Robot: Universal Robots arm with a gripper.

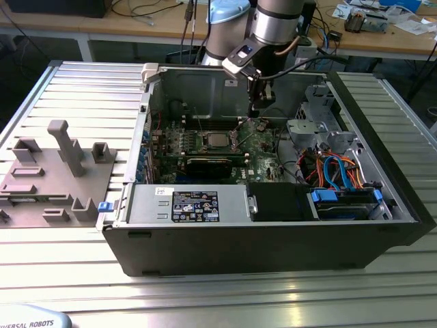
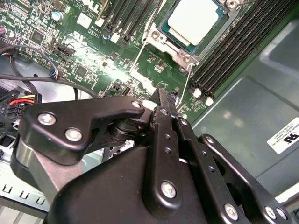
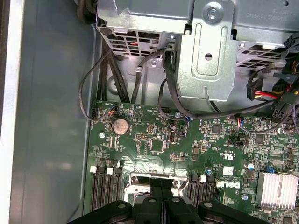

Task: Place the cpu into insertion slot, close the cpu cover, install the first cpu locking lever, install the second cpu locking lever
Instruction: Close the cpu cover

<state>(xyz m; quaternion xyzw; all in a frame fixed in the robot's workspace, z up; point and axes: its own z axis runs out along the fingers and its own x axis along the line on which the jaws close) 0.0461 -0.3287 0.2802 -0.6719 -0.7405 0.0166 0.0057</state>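
Exterior view first: I see the open case point(image 1: 273, 239) lying on the ribbed table point(image 1: 68, 260), with the arm point(image 1: 273, 27) reaching down into it from 12 o'clock. The gripper point(image 1: 257, 117) hangs over the green board point(image 1: 263, 147), at about 2 o'clock from the cpu point(image 1: 217, 141). A grey fixture point(image 1: 51, 178) sits on the table at 9 o'clock from the case, well apart from the work. The blue cables point(image 1: 334, 171) lie at 4 o'clock from the cpu.

In the second wrist view the cpu point(image 2: 196, 18) lies flat in its socket with its silver top showing. The cover point(image 2: 169, 43) looks down around it and frames it through its window. A thin wire lever point(image 2: 186, 86) runs from the socket corner toward the gripper point(image 2: 161, 93). I cannot tell whether it is latched.

In the first wrist view the gripper point(image 3: 161, 181) has its two fingers point(image 3: 154, 189) pressed together with no gap I can make out. They sit just beside the silvery rim of the slot point(image 3: 138, 180). I cannot tell whether anything thin is pinched between them. The round coin cell point(image 3: 121, 125) sits on the board nearer the case wall.
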